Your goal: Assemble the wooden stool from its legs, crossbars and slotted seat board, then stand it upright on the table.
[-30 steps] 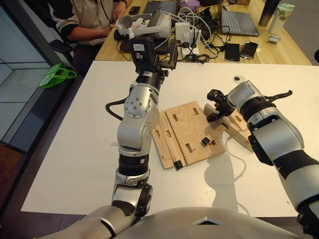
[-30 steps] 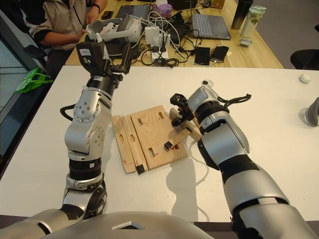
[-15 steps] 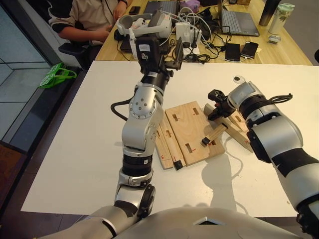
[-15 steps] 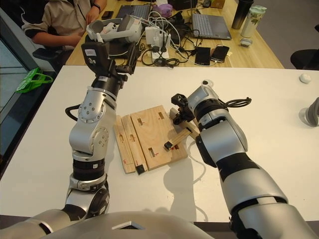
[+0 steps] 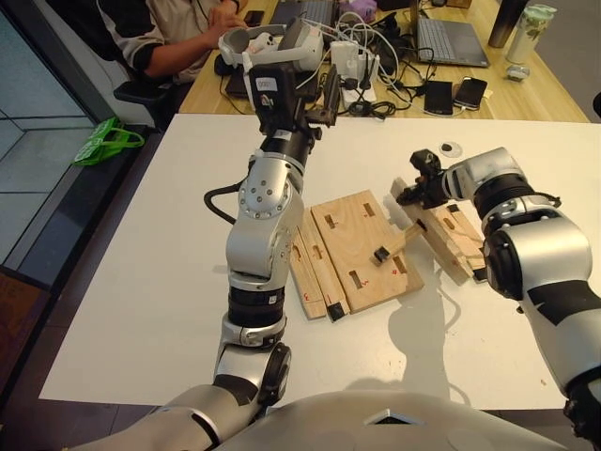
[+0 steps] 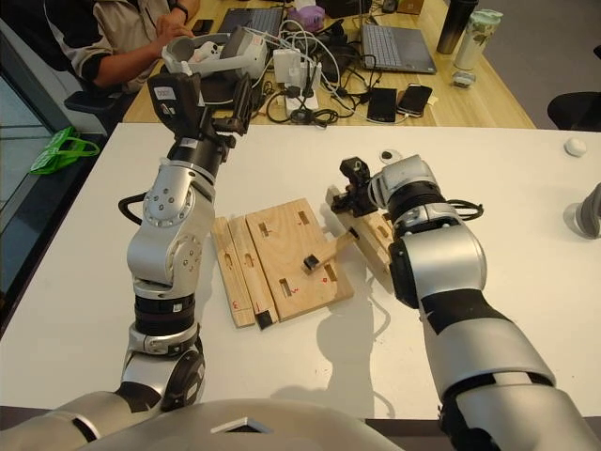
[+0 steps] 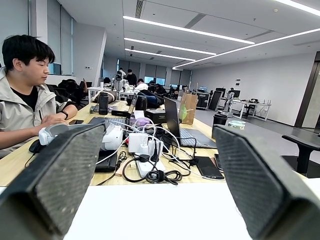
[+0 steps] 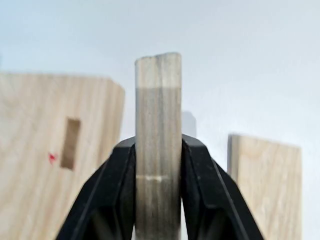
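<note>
white table [image 5: 169, 282] holds seat board [image 5: 362, 240]; wrist closeup: right gripper [image 8: 158, 145] pinching crossbar [image 8: 158, 95].

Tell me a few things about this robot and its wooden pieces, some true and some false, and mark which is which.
1. The right pincer is shut on a slim pale wooden bar. True.
2. The left pincer holds a wooden piece. False: it is open and empty, raised above the table.
3. The slotted wooden seat board lies flat on the white table. True.
4. A finished stool stands upright on the table. False: nothing stands assembled; the seat board lies flat.
</note>
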`<state>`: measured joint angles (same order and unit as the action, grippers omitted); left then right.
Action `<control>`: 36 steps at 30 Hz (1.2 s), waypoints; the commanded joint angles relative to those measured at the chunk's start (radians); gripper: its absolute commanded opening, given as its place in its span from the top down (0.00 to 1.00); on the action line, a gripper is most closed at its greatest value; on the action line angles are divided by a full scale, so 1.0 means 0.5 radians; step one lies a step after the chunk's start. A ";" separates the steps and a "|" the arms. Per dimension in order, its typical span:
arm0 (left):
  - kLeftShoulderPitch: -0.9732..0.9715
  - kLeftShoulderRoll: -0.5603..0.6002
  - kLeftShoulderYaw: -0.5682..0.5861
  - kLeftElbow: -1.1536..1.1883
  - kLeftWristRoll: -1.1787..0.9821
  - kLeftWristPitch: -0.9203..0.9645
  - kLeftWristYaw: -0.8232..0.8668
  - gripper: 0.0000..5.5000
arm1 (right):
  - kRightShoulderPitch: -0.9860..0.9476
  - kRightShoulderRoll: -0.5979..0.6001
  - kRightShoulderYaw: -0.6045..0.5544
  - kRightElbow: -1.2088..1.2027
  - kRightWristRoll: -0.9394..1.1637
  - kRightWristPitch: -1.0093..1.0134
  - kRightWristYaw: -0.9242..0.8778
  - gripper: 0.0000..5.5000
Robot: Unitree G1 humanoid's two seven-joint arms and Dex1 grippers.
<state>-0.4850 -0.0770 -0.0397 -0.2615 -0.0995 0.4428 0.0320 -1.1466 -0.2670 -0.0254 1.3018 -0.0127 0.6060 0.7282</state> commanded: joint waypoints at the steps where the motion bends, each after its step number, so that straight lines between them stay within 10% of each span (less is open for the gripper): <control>1: -0.028 0.015 -0.003 0.009 0.013 -0.010 -0.010 0.28 | -0.097 -0.077 -0.326 -0.105 0.267 -0.315 -0.137 0.82; 8: -0.046 0.077 0.044 0.002 0.009 -0.012 -0.030 0.28 | 0.264 -0.037 -0.711 -0.854 0.777 -0.159 -0.148 0.82; 18: -0.057 0.159 0.004 0.010 0.044 -0.007 -0.108 0.28 | 0.724 0.094 -0.663 -1.661 1.007 0.270 -0.382 0.82; 28: -0.303 1.116 -0.223 0.599 0.142 -0.506 -1.356 0.13 | 1.054 0.186 -0.667 -2.103 1.195 0.644 -0.629 0.82; 36: -0.393 1.165 -0.337 0.750 0.281 -0.725 -1.550 0.12 | 1.160 -0.106 -0.436 -1.987 1.121 0.736 -0.377 0.82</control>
<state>-0.6643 0.5258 -0.2454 0.1510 0.0505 0.0505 -0.7764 -0.5868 -0.2538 -0.2941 0.2526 0.6000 0.9844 0.4970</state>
